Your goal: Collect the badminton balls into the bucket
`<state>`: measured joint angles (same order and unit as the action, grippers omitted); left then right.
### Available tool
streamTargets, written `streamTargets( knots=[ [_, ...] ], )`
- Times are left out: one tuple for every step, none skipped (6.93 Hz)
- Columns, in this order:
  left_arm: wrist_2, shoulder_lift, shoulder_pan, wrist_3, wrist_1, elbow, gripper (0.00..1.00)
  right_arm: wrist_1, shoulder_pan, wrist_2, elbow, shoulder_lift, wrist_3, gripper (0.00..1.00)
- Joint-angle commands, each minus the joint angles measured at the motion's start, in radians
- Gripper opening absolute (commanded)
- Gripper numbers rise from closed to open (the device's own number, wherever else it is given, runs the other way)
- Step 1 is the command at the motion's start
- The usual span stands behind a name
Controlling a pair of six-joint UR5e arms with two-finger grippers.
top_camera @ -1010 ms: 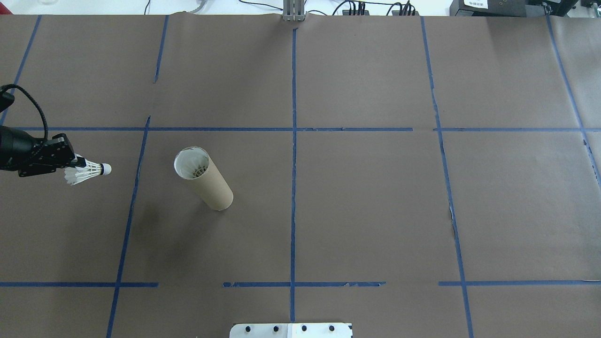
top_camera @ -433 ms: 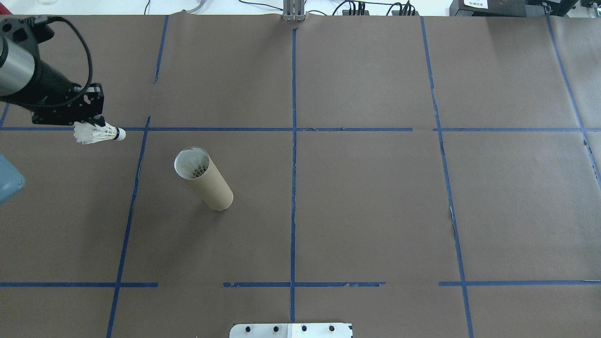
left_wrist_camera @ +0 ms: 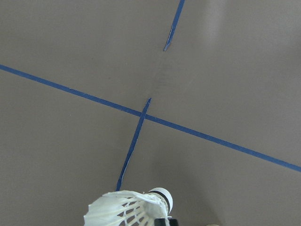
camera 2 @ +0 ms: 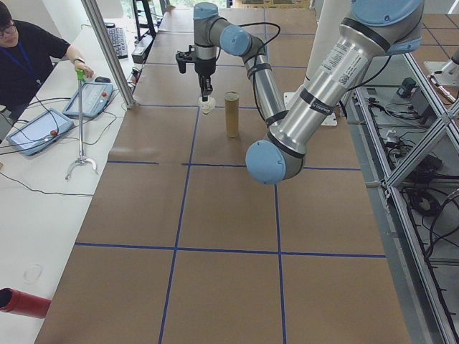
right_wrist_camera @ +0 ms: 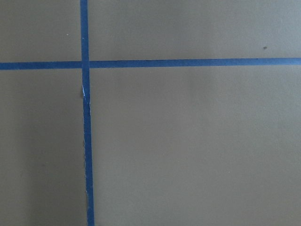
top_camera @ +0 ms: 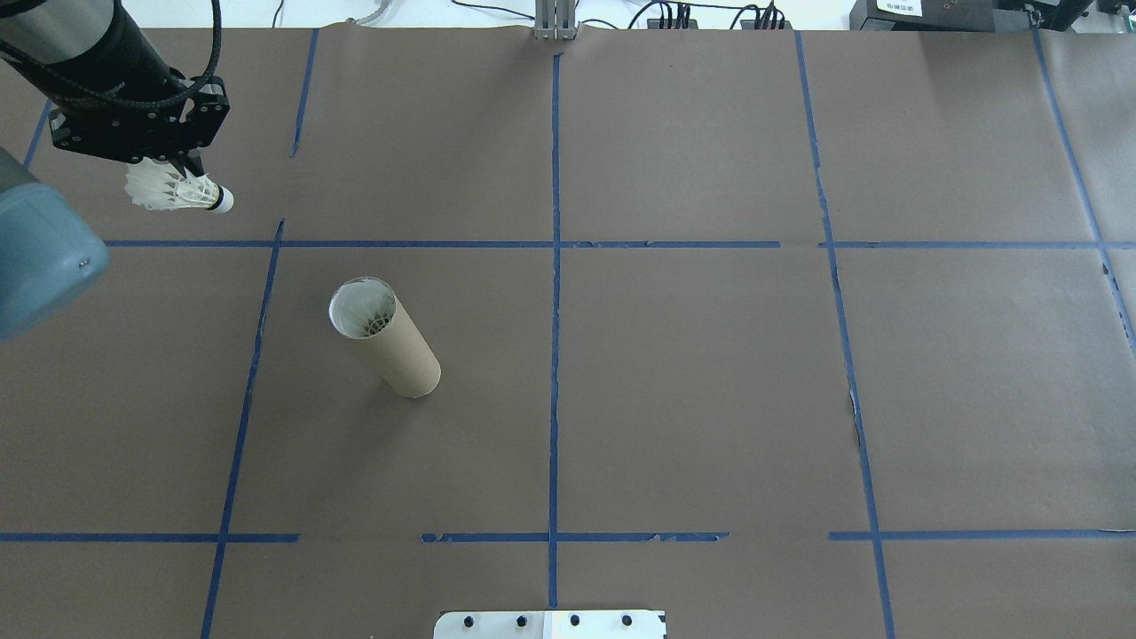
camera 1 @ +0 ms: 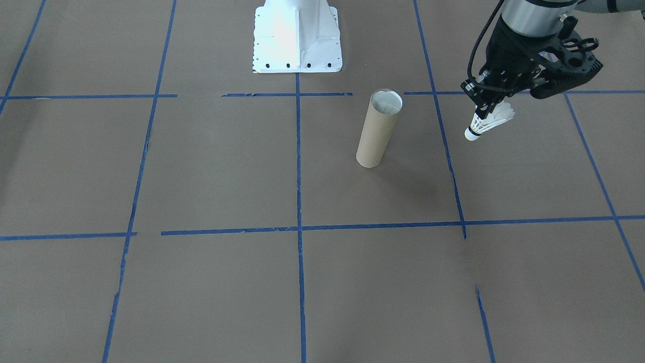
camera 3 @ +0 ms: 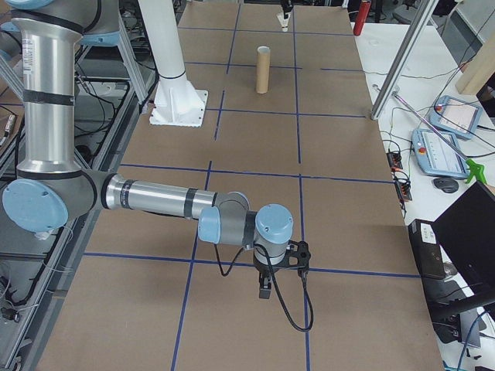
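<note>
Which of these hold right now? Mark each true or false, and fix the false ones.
1. The left gripper holds a shuttlecock off the table. True.
2. The cardboard tube lies on its side. False: it stands upright with its open end up.
3. The held shuttlecock is directly above the tube's mouth. False: in the overhead view it hangs well off to one side of the tube, beyond a blue tape line.
4. White feathers show inside the tube. True: at least one shuttlecock is already in it.
5. The right gripper is next to the tube. False: the right-side view shows it far from the tube, low over bare brown paper.
</note>
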<state>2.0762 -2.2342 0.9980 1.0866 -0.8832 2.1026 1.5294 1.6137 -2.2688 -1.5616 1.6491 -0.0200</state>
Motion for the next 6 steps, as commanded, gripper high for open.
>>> streamTargets(
  knots=[
    [-0.008,-0.131,-0.019,-0.002,0.212,0.036,0.00,0.000,0.000,0.000,0.000,0.000,0.000,1.00],
    [-0.008,-0.137,-0.039,0.009,0.216,0.036,0.00,0.000,0.000,0.000,0.000,0.001,0.000,1.00],
    [-0.025,-0.151,-0.065,0.016,0.224,0.034,0.00,0.000,0.000,0.000,0.000,0.000,0.000,1.00],
    [-0.053,-0.172,-0.093,0.039,0.252,0.034,0.00,0.000,0.000,0.000,0.000,0.000,0.000,1.00],
    [-0.077,-0.176,-0.134,0.099,0.254,0.034,0.00,0.000,0.000,0.000,0.000,0.000,0.000,1.00],
    [-0.097,-0.205,-0.171,0.152,0.254,0.021,0.00,0.000,0.000,0.000,0.000,0.000,0.000,1.00]
  ],
)
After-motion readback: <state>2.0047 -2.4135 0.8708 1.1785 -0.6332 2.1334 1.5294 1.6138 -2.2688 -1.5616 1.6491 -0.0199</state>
